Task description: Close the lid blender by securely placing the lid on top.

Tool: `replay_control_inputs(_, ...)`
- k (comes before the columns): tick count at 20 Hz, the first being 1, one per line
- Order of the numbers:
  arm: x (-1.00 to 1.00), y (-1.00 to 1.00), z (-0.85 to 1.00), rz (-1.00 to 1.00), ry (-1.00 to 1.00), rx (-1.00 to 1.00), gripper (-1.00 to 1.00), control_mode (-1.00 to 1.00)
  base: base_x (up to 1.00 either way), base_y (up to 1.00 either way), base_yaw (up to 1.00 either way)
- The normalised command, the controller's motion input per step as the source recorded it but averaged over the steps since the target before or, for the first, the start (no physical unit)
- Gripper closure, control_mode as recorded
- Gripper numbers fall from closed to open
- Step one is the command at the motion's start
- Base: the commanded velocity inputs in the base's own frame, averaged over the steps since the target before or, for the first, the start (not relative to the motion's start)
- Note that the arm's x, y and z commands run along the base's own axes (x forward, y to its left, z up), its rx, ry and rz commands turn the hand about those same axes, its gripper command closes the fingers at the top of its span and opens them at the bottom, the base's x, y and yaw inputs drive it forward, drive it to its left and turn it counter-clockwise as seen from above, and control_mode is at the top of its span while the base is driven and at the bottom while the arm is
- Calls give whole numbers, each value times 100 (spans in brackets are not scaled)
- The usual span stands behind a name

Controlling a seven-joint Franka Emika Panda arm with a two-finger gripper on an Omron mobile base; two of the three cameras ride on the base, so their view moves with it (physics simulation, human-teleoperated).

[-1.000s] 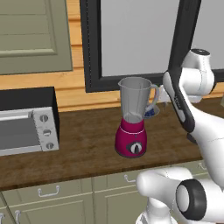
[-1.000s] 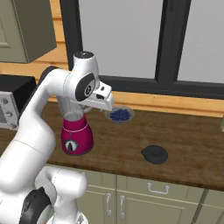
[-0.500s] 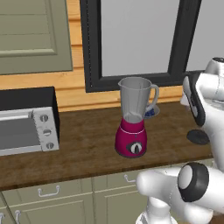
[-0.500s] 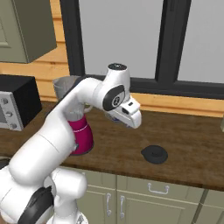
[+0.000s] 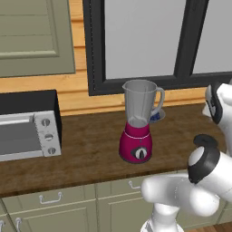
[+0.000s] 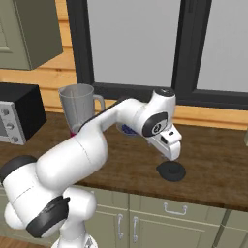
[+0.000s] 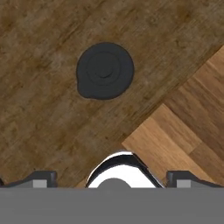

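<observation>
Black round flat lid (image 7: pixel 105 70) on grainy wood counter (image 7: pixel 39 109), claw (image 7: pixel 111 178) above.

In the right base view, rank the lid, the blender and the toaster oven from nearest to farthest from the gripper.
1. The lid, flat on the counter just below the gripper.
2. The blender, open-topped, farther along the counter behind the arm.
3. The toaster oven, at the far end by the frame's edge.

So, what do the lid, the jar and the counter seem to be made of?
Lid: matte black, probably plastic or rubber, no shine. Jar: clear grey, glass or plastic; the wall shows through it. Counter: dark wood, with visible grain.
</observation>
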Motion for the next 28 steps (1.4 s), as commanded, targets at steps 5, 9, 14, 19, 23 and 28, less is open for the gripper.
replay_control_inputs(5, 0, -3, -27, -5, 4, 2, -100, -100, 0, 0, 0)
replay_control_inputs(9, 3, -4, -55, -1, 4, 0, -100, -100, 0, 0, 0)
replay_control_inputs(14, 9, -19, -52, 0, 4, 0, -100, -100, 0, 0, 0)
replay_control_inputs(19, 23, -22, -24, 0, 3, 0, -100, -100, 0, 0, 0)
replay_control_inputs(23, 27, -24, -9, 0, 0, 0, -100, -100, 0, 0, 0)
replay_control_inputs(28, 27, -26, -21, 0, 0, 0, -100, -100, 0, 0, 0)
